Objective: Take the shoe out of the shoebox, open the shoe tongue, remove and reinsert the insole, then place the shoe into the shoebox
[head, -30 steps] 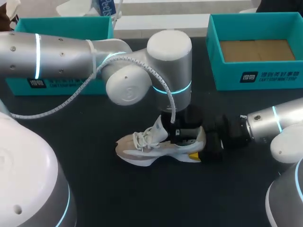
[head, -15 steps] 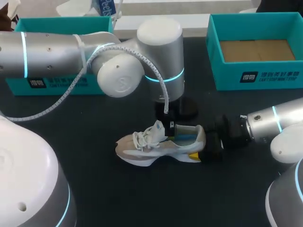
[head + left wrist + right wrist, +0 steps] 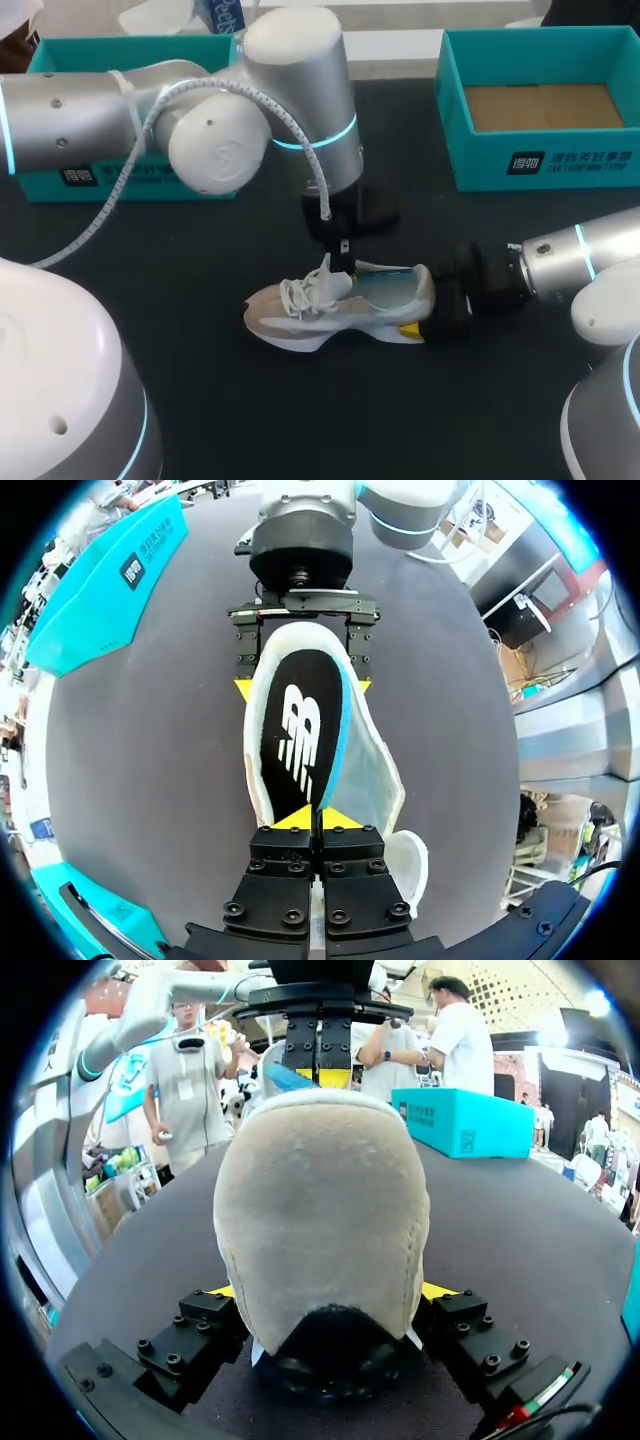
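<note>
A white and beige shoe (image 3: 300, 312) stands on its sole on the dark table, toe toward my left. My right gripper (image 3: 440, 305) holds its heel (image 3: 320, 1210), one yellow-tipped finger (image 3: 440, 1290) pressing on each side. My left gripper (image 3: 345, 260) hovers just above the shoe's opening. It is shut (image 3: 318, 820) on the near edge of the insole (image 3: 300, 730), which is black with a white logo and a blue rim. The insole is tilted partly up out of the shoe (image 3: 378, 775). The teal shoebox (image 3: 540, 172) stands open at the back right.
A second teal box (image 3: 130, 55) stands at the back left, behind my left arm (image 3: 215, 140). The arm's cable (image 3: 110, 205) hangs over the left part of the table. Bare dark tabletop (image 3: 330, 420) lies in front of the shoe.
My left arm has drawn up and back to the left, away from the shoe's opening, with the insole's edge pinched. The shoe and my right gripper have stayed put.
</note>
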Motion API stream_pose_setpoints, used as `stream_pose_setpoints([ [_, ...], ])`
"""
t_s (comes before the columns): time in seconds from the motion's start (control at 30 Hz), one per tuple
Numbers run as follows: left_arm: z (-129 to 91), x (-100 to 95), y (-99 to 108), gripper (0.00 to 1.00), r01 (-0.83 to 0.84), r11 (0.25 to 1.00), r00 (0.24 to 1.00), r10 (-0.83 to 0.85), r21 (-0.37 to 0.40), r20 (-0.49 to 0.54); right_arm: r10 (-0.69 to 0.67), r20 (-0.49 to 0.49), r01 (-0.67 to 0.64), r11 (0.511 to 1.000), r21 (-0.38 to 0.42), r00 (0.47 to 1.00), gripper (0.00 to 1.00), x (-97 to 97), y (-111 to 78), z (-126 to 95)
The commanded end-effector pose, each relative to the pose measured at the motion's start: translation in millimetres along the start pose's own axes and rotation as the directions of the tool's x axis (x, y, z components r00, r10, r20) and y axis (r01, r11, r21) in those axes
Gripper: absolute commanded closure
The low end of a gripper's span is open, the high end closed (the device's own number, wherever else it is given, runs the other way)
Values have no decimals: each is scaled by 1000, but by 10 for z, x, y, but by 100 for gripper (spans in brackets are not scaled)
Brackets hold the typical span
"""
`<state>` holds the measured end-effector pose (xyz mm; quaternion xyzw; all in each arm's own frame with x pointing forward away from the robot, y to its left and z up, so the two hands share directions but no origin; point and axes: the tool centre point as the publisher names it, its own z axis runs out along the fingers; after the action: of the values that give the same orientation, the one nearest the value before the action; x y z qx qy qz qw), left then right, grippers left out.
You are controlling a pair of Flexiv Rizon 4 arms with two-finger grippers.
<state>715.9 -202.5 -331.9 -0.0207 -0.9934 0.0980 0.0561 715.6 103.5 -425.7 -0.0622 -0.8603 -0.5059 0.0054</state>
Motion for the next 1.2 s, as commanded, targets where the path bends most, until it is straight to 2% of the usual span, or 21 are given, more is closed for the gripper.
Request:
stream_pose_setpoints([
  [0.03, -78, 4, 30, 100, 0, 1000, 1000, -1, 27, 10, 1, 0, -1, 1000, 3, 1000, 100, -4, -75, 98],
  [0.27, -146, -36, -209, 100, -18, 998, 1000, 18, 65, 0, 1, 0, -1, 1000, 3, 1000, 100, -4, -75, 98],
  [0.5, -237, 9, -420, 100, -40, 993, 999, 40, 112, 5, 1, 0, -1, 1000, 3, 1000, 100, -4, -75, 98],
  [0.7, -275, 57, -510, 100, -53, 990, 999, 53, 133, 6, 1, 0, -1, 1000, 3, 1000, 100, -4, -75, 98],
  [0.83, -195, 72, -541, 100, -63, 989, 998, 65, 132, -11, 1, 0, -1, 1000, 3, 1000, 100, -4, -75, 98],
  [0.87, -169, 89, -550, 94, -68, 989, 997, 70, 132, -11, 1, 0, -1, 1000, 3, 1000, 100, -4, -75, 98],
  [0.9, -160, 109, -558, 82, -77, 987, 997, 80, 140, -17, 1, 0, -1, 1000, 3, 1000, 100, -4, -75, 98],
  [1.0, -144, 152, -569, 70, -96, 983, 995, 96, 158, 4, 1, 0, -1, 1000, 3, 1000, 100, -4, -75, 98],
  [1.07, -140, 175, -568, 47, -113, 979, 994, 111, 170, 18, 1, 0, -1, 1000, 3, 1000, 100, -4, -75, 98],
  [1.1, -145, 184, -565, 40, -119, 978, 993, 117, 171, 23, 1, 0, -1, 1000, 3, 1000, 100, -4, -75, 98],
  [1.2, -188, 217, -553, 43, -137, 972, 990, 129, 192, 50, 1, 0, -1, 1000, 3, 1000, 100, -4, -75, 98],
])
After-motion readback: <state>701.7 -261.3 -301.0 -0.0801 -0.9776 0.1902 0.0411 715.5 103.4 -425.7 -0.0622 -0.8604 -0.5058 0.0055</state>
